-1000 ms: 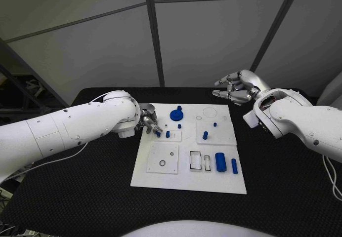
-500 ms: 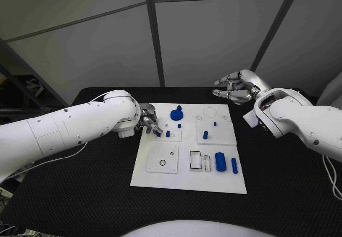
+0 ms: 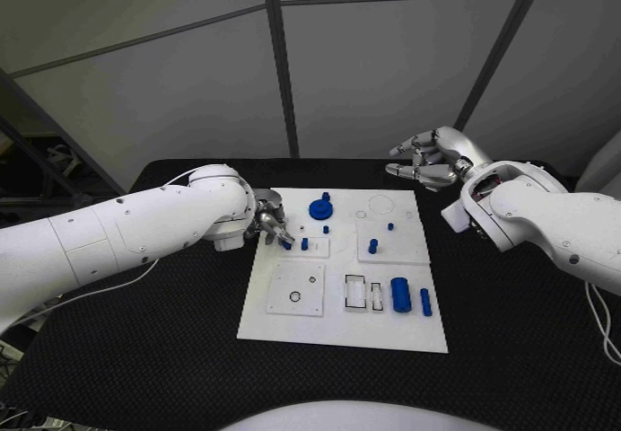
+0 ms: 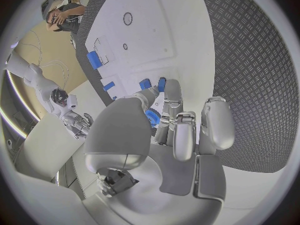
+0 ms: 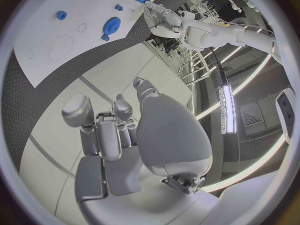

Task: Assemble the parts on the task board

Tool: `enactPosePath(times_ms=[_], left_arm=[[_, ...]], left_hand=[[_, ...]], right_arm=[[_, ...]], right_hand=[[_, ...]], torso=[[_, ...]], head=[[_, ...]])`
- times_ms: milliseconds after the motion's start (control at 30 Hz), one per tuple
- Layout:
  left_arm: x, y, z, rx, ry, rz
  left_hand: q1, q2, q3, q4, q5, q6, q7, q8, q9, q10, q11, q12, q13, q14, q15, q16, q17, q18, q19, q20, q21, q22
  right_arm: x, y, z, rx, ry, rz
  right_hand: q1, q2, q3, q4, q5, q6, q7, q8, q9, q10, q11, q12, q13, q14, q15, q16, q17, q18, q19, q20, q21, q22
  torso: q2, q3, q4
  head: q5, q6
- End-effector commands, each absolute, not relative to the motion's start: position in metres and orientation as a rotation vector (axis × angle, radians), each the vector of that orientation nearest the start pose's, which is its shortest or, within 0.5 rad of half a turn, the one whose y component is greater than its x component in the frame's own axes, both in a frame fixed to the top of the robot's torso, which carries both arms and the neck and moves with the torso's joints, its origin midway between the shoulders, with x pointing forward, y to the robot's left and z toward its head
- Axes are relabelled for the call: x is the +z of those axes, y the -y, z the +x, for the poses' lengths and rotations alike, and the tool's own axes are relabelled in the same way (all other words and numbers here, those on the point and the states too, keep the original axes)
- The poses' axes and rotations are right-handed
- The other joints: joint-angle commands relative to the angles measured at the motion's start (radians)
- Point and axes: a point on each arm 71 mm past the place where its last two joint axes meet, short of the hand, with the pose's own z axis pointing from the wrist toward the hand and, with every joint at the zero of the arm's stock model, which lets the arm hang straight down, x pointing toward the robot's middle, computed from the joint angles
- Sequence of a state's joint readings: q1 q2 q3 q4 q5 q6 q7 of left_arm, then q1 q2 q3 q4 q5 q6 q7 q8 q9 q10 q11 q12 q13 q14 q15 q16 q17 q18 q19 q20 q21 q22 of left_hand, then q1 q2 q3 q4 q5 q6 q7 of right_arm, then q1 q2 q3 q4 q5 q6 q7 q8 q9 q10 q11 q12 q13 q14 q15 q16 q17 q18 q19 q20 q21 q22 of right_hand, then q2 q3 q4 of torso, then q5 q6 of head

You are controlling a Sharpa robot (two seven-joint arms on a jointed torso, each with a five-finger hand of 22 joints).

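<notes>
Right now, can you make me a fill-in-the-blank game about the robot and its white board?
1. The small parts on the task board are the colour ____.
2. The table under the board is the colour ____.
3. The hand that reaches over the board's edge, at a small blue piece, is the robot's ____ hand.
4. The right hand is raised beyond the board's far edge and holds ____.

Missing words: blue; black; left; nothing

Blue parts (image 3: 401,294), white task board (image 3: 343,334), black table (image 3: 155,350)
</notes>
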State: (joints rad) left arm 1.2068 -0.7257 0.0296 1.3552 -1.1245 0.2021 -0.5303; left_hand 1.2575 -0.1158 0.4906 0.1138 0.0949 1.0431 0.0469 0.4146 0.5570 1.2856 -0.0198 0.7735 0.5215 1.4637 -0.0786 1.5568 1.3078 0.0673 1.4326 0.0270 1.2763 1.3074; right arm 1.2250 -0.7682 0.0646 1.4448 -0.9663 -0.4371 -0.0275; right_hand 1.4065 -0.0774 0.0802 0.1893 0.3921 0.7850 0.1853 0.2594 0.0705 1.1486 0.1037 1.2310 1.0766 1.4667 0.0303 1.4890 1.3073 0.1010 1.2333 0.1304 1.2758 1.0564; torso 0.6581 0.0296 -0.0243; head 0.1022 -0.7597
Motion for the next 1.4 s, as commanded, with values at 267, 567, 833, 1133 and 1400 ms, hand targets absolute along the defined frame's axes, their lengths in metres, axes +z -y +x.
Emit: enactPosePath(times_ms=[267,567,833,1133,1400], left_arm=[[-0.215,-0.205,0.513,-0.347,-2.326,-0.158],[-0.217,-0.203,0.513,-0.340,-2.340,-0.134],[-0.220,-0.199,0.514,-0.312,-2.336,-0.123],[-0.224,-0.199,0.514,-0.282,-2.350,-0.120],[-0.226,-0.202,0.515,-0.266,-2.361,-0.135]], left_hand=[[0.006,0.003,0.114,-0.109,0.008,0.004,-0.006,0.003,0.003,0.017,-0.013,0.007,0.004,0.101,-0.006,0.002,0.244,0.001,0.007,0.001,0.004,0.095],[0.004,0.000,0.120,-0.113,0.010,0.005,-0.006,0.004,0.005,0.020,-0.013,0.011,0.008,0.101,-0.007,0.002,0.245,0.000,0.008,0.001,0.007,0.097],[0.004,-0.002,0.123,-0.114,0.011,0.006,-0.006,0.005,0.005,0.022,-0.014,0.013,0.010,0.102,-0.007,0.003,0.245,0.000,0.009,0.000,0.008,0.097],[-0.001,-0.002,0.129,-0.114,0.012,0.007,-0.006,0.006,0.007,0.024,-0.014,0.015,0.013,0.102,-0.007,0.003,0.245,0.000,0.008,0.000,0.005,0.097],[-0.071,-0.029,0.116,-0.087,0.009,0.022,-0.018,0.012,0.013,0.040,-0.019,0.039,0.039,0.102,-0.009,0.003,0.246,0.000,0.010,0.000,0.006,0.100]], right_arm=[[-0.134,0.194,0.520,0.939,-1.524,0.348],[-0.134,0.194,0.520,0.939,-1.524,0.348],[-0.134,0.193,0.520,0.940,-1.525,0.347],[-0.134,0.194,0.520,0.940,-1.525,0.348],[-0.134,0.194,0.520,0.939,-1.525,0.348]], right_hand=[[-0.001,0.001,0.000,0.005,0.003,0.007,-0.001,0.006,-0.002,0.002,-0.006,-0.001,0.000,0.062,-0.009,-0.007,0.097,0.007,-0.005,0.000,-0.004,-0.001],[-0.001,0.001,0.000,0.005,0.003,0.007,-0.001,0.006,-0.002,0.002,-0.006,-0.001,0.000,0.062,-0.009,-0.007,0.097,0.007,-0.005,0.000,-0.004,-0.001],[-0.001,0.001,0.000,0.005,0.003,0.007,-0.001,0.006,-0.002,0.002,-0.006,-0.001,0.000,0.062,-0.009,-0.007,0.097,0.007,-0.005,0.000,-0.004,-0.001],[-0.001,0.001,0.000,0.005,0.003,0.007,-0.001,0.006,-0.002,0.002,-0.006,-0.001,0.000,0.062,-0.009,-0.007,0.097,0.007,-0.005,0.000,-0.004,-0.001],[-0.001,0.001,0.000,0.005,0.003,0.007,-0.001,0.006,-0.002,0.002,-0.006,-0.001,0.000,0.062,-0.009,-0.007,0.097,0.007,-0.005,0.000,-0.004,-0.001]], torso=[[0.001,0.0002,-0.0009],[0.000,-0.0001,0.0000],[0.000,-0.0001,-0.0008],[0.000,0.0004,-0.0004],[0.000,0.0003,-0.0002]], head=[[-0.002,-0.001],[-0.004,-0.002],[-0.002,-0.004],[-0.004,-0.004],[-0.006,-0.004]])
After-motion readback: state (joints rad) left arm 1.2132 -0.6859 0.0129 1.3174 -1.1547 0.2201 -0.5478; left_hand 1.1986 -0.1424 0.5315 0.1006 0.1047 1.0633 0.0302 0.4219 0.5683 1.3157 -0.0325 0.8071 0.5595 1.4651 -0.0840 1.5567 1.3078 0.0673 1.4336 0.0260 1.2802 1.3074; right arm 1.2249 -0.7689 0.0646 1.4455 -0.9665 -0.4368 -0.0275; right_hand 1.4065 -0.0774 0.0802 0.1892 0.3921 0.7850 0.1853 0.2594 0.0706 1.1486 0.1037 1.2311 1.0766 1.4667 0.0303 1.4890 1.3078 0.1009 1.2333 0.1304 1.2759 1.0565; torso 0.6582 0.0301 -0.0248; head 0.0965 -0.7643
